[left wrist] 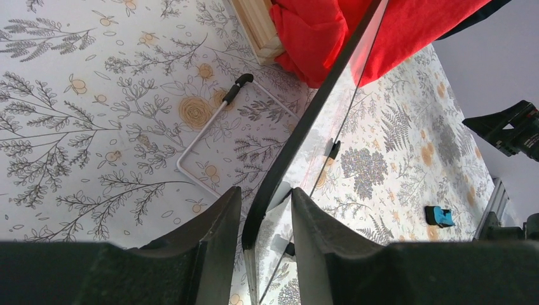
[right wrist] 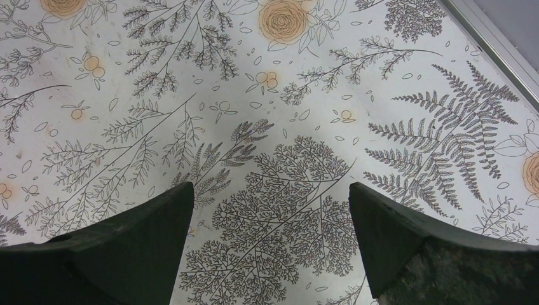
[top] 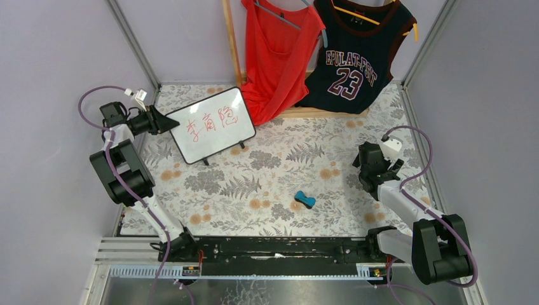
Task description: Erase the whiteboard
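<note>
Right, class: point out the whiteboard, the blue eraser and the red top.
whiteboard point(top: 213, 125): top view, middle of its face.
blue eraser point(top: 304, 200): top view, its middle.
red top point(top: 276, 54): top view, front fabric.

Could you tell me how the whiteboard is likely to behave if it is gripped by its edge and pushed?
Probably stiff: the whiteboard shows a straight framed edge between the fingers of the left gripper. It may tip or slide easily, since it seems propped on a thin wire stand. Its glossy, reflective face looks slippery.
</note>
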`<action>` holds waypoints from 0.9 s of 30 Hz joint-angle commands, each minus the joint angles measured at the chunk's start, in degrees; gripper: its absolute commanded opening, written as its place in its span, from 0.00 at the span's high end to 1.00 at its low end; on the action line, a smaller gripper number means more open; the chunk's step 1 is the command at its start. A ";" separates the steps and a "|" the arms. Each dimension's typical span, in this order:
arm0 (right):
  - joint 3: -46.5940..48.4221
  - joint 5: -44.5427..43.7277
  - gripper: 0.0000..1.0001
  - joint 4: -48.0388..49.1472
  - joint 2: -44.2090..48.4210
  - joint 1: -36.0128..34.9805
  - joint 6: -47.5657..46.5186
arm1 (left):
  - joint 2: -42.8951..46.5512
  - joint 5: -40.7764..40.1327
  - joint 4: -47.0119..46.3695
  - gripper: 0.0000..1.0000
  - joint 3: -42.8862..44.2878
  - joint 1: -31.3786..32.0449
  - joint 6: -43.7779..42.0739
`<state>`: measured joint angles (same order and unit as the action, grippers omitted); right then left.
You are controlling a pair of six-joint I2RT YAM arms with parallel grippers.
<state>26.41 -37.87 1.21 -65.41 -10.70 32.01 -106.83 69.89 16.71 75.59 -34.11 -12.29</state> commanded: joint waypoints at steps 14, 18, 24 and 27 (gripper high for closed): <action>2.06 -0.46 0.02 1.89 0.43 0.25 -0.04 | 2.30 0.42 1.90 0.75 -0.18 0.12 -3.34; 2.16 -0.48 0.02 1.80 0.30 0.26 -0.15 | 2.30 0.49 2.88 0.82 -0.18 -0.08 -4.15; 2.26 -0.25 0.02 1.63 0.23 0.28 -0.11 | 2.15 0.47 3.50 0.93 -0.18 -0.15 -4.86; 2.15 -0.22 0.02 1.63 0.37 0.26 0.03 | 1.90 0.35 3.51 0.98 -0.04 -0.16 -4.85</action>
<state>26.41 -37.85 1.21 -65.41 -10.70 31.97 -105.56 72.01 18.92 75.59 -34.13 -15.27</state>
